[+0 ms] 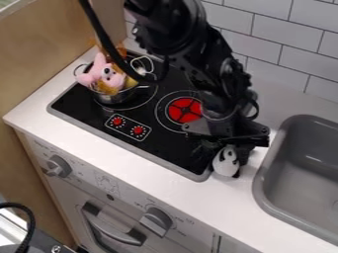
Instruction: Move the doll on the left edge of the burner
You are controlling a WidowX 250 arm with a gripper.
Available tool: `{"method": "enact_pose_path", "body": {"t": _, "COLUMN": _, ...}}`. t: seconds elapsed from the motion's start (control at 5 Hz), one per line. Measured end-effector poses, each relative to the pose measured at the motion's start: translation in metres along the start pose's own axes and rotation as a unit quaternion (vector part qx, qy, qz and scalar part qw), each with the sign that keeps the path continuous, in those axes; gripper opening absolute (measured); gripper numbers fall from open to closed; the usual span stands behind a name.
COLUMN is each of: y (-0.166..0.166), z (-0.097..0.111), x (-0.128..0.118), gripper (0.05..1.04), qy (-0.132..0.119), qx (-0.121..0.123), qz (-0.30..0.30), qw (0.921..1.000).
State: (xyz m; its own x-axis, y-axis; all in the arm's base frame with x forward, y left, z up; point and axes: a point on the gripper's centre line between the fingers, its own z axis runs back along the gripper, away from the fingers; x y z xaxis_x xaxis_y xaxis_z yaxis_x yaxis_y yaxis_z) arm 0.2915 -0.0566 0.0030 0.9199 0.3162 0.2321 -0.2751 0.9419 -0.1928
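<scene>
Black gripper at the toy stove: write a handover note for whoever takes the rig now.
Black gripper: lowered at the small white-and-black doll; hold unconfirmed.
Doll: by the right edge of the black stovetop, near the grey sink.
Done: gripper at the doll.
Left: place it at a burner's left edge; the task doesn't say which burner. The pink plush toy sits in the metal pot.

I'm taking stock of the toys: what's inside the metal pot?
The pot holds a pink soft toy sticking up above the rim, with something yellowish-orange beside it. They cover the pot's bottom, so whatever lies deeper can't be seen.
</scene>
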Motion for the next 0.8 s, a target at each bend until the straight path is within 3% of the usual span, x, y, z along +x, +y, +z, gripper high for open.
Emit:
{"method": "enact_pose_path", "body": {"t": 0.2, "y": 0.021, "z": 0.018, "x": 0.011, "gripper": 0.364, "qy": 0.040, "qx": -0.004, "qz": -0.004, "qw": 0.9992}}
{"method": "enact_pose_path", "body": {"t": 0.4, "y": 0.052, "z": 0.046, "x": 0.032, "gripper": 0.349, "qy": 0.068, "qx": -0.014, "qz": -0.024, "qw": 0.9973}}
{"method": "enact_pose_path", "body": {"t": 0.6, "y": 0.080, "z": 0.062, "x": 0.044, "gripper": 0.349, "qy": 0.084, "qx": -0.006, "qz": -0.051, "qw": 0.9951}}
{"method": "enact_pose_path", "body": {"t": 0.8, "y": 0.108, "z": 0.073, "x": 0.048, "gripper": 0.349, "qy": 0.098, "qx": 0.019, "qz": -0.068, "qw": 0.9926}}
